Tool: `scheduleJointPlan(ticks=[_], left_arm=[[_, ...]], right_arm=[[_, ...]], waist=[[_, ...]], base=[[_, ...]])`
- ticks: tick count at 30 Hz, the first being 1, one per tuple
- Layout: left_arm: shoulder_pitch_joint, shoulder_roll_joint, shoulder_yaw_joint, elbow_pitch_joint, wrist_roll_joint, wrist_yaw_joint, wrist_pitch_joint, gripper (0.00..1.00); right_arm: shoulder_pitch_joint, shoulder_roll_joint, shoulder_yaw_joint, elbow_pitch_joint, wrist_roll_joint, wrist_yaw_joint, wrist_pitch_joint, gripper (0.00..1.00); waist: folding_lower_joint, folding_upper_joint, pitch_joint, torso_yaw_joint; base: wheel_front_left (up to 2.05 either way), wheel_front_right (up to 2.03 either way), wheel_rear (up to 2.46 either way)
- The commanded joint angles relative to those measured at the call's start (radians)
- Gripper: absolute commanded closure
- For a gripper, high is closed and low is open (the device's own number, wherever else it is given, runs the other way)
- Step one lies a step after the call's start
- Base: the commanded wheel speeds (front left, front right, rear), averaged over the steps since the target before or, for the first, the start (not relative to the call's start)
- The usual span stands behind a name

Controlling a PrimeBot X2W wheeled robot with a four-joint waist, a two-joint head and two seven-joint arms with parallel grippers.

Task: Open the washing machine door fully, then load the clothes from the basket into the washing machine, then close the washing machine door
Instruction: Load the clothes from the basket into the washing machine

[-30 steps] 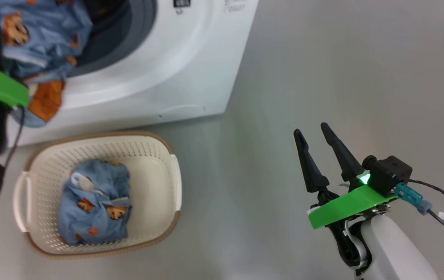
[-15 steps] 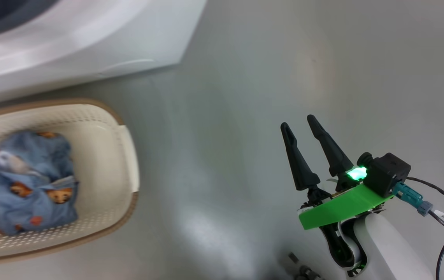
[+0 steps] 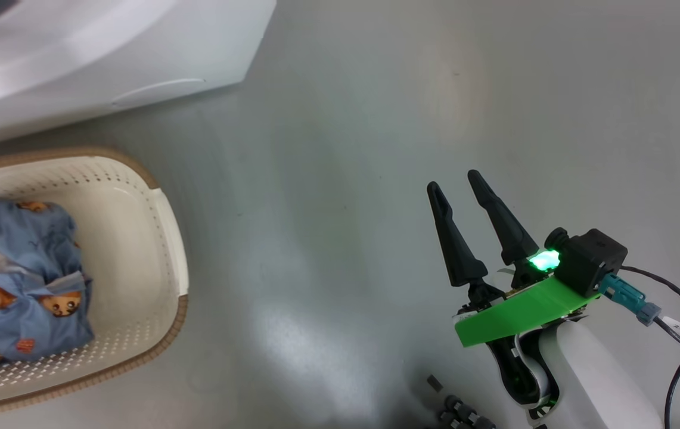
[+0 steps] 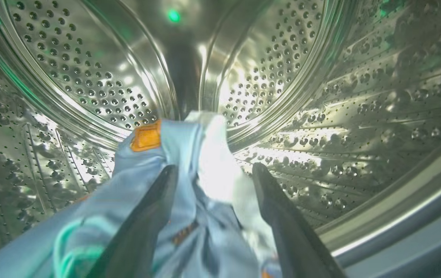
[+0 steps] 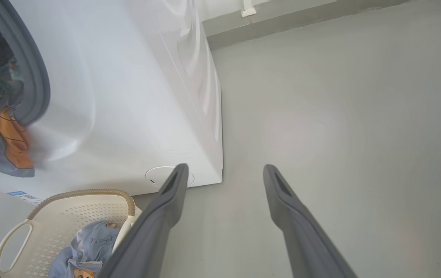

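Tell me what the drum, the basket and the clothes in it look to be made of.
Drum: likely polished steel; mirror glare, punched holes. Basket: matte cream plastic, moulded perforations, brown woven-look rim. Clothes: soft printed fabric, perhaps cotton; creased, slumped.

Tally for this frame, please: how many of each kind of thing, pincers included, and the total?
Washing machine: 1
Basket: 1
Blue clothes bundles: 2, one in the basket, one in the washing machine
Pincers: 2, left pincer, right pincer
Total: 6
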Motion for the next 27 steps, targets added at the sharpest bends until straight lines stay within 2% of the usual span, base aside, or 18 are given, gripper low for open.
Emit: scheduleJointPlan(ticks=[1,11,18,27], left_arm=[[0.007,0.04,-0.001,0.002,0.016,-0.007,-0.005,0.0],[0.084,-0.01,-0.003,0.037,0.002,-0.015,-0.005,0.0],[0.215,-0.036,0.016,-0.034,-0.008,-0.015,-0.005,0.0],[0.473,-0.075,0.044,-0.177,0.006,-0.016,-0.005,0.0]], right_arm=[[-0.001,-0.006,0.019,-0.011,-0.001,0.008,-0.008,0.0],[-0.023,-0.006,0.012,0.027,-0.009,0.008,-0.008,0.0],[-0.024,-0.006,-0.002,0.062,-0.015,0.008,-0.008,0.0],[-0.011,-0.006,-0.023,0.126,-0.037,0.008,-0.008,0.0]], waist=[[0.0,-0.0001,-0.02,0.013],[0.0,-0.0001,-0.117,0.058],[0.0,-0.0001,-0.214,0.097],[0.0,-0.0001,-0.364,0.159]], base=[[0.0,0.0,0.0],[0.0,0.0,0.0],[0.0,0.0,0.0],[0.0,0.0,0.0]])
